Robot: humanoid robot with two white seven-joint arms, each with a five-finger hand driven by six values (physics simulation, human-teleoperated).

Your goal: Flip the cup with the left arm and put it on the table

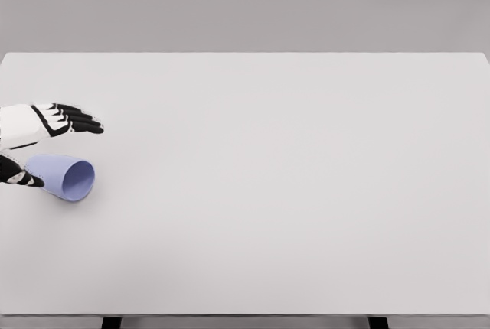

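A pale blue cup (64, 177) lies on its side on the white table (291, 176) near the left edge, its open mouth turned to the right and slightly toward me. My left hand (67, 151) comes in from the left edge and straddles the cup's closed end. Its fingers (76, 120) stretch out straight just beyond the cup, apart from it. The thumb (23, 177) sits on the near side, by the cup's base. The hand is open and has no hold on the cup. My right arm does not show.
The table's left edge runs just beside the hand and cup. Its front edge (245, 315) lies along the bottom of the view, with two dark legs below it. A plain grey wall stands behind.
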